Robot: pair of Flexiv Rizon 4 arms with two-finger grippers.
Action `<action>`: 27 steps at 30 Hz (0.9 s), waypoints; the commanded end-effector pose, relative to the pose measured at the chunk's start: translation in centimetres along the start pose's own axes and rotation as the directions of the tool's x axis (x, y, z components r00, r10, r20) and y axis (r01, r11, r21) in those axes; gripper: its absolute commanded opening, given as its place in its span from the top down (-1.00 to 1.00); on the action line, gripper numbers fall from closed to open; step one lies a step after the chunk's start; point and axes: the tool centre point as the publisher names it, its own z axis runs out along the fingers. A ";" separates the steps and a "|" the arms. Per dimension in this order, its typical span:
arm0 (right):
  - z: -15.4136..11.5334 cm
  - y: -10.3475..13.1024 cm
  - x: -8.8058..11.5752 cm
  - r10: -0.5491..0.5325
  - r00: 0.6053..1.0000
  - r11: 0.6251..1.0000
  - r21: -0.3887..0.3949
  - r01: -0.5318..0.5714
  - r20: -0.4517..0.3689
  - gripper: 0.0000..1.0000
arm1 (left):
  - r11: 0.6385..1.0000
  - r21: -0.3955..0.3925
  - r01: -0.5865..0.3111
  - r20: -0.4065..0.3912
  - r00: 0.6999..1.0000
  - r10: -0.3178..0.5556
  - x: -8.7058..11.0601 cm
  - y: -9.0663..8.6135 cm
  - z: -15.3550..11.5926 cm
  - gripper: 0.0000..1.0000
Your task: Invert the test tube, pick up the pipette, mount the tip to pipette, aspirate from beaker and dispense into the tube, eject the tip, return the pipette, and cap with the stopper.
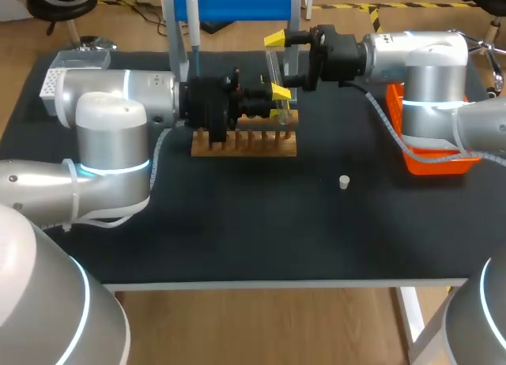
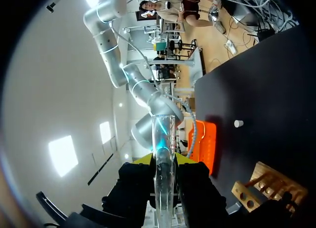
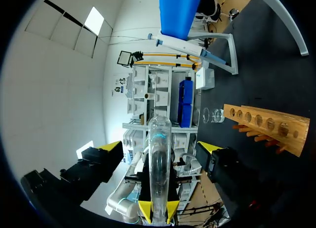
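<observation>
**A:** How was the test tube (image 2: pixel 162 134) judged to handle, and where was a hold thought best?

**B:** It was judged light, stiff, smooth and easily broken, being thin clear glass by the look of it. Slipping was to be feared under a loose pinch and cracking under a hard one. A hold across the straight wall near one end was thought safest, with the mouth left free.

**A:** How was it seen to look?

**B:** A narrow, clear cylinder was seen. In the right wrist view a rounded closed end was shown pointing away from the tips that held it. No liquid could be made out inside.

**A:** Where was it found?

**B:** It was held high in the air, well clear of the wooden rack (image 1: pixel 245 144) at the back of the bench (image 1: pixel 237 231), roughly upright in the head view. The rack was not touched.

**A:** And the grippers?

**B:** The left gripper (image 2: pixel 164 160) was clenched on the tube from two sides, near its lower end. The right gripper (image 3: pixel 161 148) was spread wide on either side of the tube, and no contact was seen. The stopper (image 1: pixel 344 182) was left lying well apart on the bench, and the pipette (image 1: pixel 192 25) was hung in its stand behind.
</observation>
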 end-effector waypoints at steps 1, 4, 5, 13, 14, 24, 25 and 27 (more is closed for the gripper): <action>-1.0 -0.2 0.4 -0.121 0.992 0.993 0.012 0.121 0.019 -1.00 | 1.000 0.000 -0.001 -0.001 1.000 0.001 0.0 0.0 0.0 1.00; -2.5 -0.2 0.8 -0.404 0.914 0.915 0.001 0.404 0.025 -1.00 | 1.000 0.000 -0.001 -0.001 1.000 0.001 0.0 0.0 0.0 1.00; -3.0 0.0 0.8 -0.512 0.858 0.858 -0.026 0.513 0.031 -1.00 | 1.000 0.000 -0.001 -0.001 1.000 0.001 0.0 0.0 0.0 1.00; -5.0 1.4 0.2 -0.771 0.627 0.614 -0.130 0.778 0.109 -1.00 | 1.000 0.000 -0.001 -0.001 1.000 0.001 0.0 0.0 0.0 1.00; -5.0 1.4 0.2 -0.771 0.627 0.614 -0.130 0.778 0.109 -1.00 | 1.000 0.000 -0.001 -0.001 1.000 0.001 0.0 0.0 0.0 1.00; -5.0 1.4 0.2 -0.771 0.627 0.614 -0.130 0.778 0.109 -1.00 | 1.000 0.000 -0.001 -0.001 1.000 0.001 0.0 0.0 0.0 1.00; -5.0 1.4 0.2 -0.771 0.627 0.614 -0.130 0.778 0.109 -1.00 | 1.000 0.000 -0.001 -0.001 1.000 0.001 0.0 0.0 0.0 1.00; -5.0 1.4 0.2 -0.771 0.627 0.614 -0.130 0.778 0.109 -1.00 | 1.000 0.000 -0.001 -0.001 1.000 0.001 0.0 0.0 0.0 1.00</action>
